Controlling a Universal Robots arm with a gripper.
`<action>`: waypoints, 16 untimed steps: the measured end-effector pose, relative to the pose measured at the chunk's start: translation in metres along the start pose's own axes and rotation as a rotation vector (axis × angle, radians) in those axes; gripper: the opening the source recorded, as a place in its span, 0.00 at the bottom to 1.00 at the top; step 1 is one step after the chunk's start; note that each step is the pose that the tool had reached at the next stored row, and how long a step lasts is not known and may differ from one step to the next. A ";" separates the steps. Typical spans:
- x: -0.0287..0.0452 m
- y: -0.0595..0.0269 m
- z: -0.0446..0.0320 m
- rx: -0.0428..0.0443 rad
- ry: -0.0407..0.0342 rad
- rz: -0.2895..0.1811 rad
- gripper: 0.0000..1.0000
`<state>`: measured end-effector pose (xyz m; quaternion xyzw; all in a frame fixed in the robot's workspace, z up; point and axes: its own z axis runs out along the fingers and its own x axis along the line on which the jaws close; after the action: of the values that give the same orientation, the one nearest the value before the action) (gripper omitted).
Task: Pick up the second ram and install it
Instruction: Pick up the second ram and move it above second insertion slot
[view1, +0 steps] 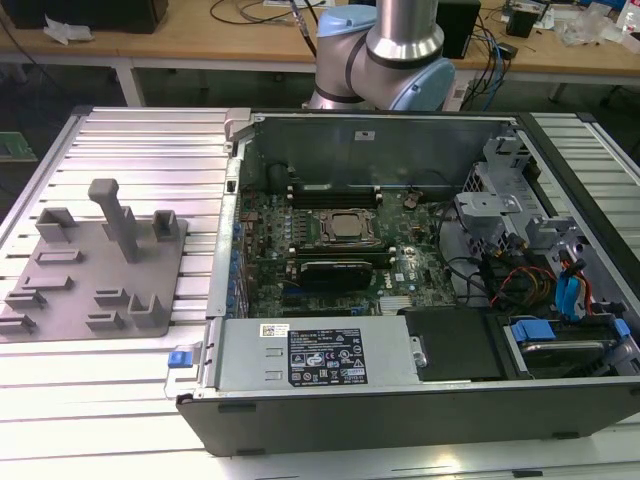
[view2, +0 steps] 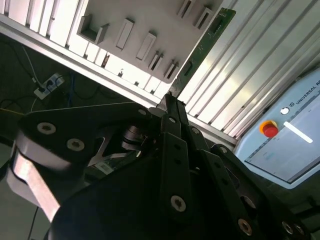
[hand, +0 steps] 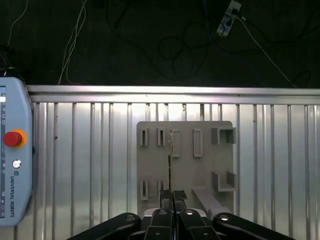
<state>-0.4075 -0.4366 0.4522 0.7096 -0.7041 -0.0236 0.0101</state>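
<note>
**Jaws clamped on the second ram**

My gripper pinches the green stick by one end and points it down toward the grey holder tray. In the first wrist view it shows edge-on, a thin line, its near end hidden between my fingers.

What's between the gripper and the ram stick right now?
Nothing; the gripper is shut directly on the ram stick at its end, as seen in both wrist views.
</note>
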 end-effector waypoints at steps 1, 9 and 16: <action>0.0000 0.0000 -0.0001 0.0001 -0.0001 0.000 0.09; 0.0001 -0.0213 -0.0006 0.0000 0.0000 0.000 0.09; 0.0003 -0.0477 -0.0017 0.0001 0.0000 0.000 0.09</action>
<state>-0.3598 -0.4365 0.4517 0.7096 -0.7041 -0.0236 0.0100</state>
